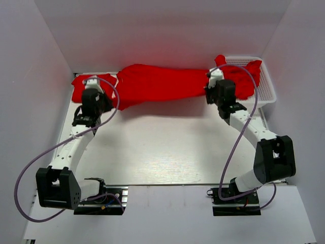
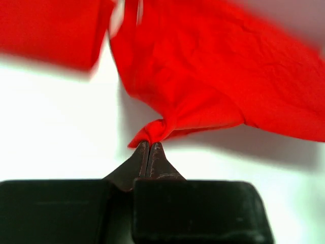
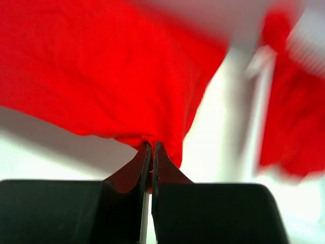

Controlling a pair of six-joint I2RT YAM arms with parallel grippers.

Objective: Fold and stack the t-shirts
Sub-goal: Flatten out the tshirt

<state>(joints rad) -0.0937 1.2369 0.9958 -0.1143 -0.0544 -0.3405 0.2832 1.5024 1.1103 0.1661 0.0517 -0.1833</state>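
Top external view: one red shirt (image 1: 162, 84) hangs stretched between the two hands along the far side of the worktop (image 1: 162, 152). It sags a little in the middle and throws a shadow on the surface below. The left hand (image 1: 93, 81) is pinched tight on a bunched corner of it. In the left wrist view the fingers (image 2: 142, 157) are pressed together with a twist of cloth caught at their tips. The right hand (image 1: 216, 77) is clamped the same way on the other end, and from its wrist camera the fabric fans up and away from the closed tips.

From where I stand, the job looks barely begun. This shirt is held out in the air, not laid flat, and has no fold in it. A red heap (image 1: 248, 84) sits in the white basket (image 1: 269, 94) at the far right, with one bit over the rim, so at least one more shirt waits there. At the far left, just beside the left hand, lies another red patch (image 1: 78, 94). The left wrist view gives it a straight edge, so it may be a folded shirt starting the stack, but I can't tell. The held shirt is yet to be laid down, folded and stacked, and after it the heap.
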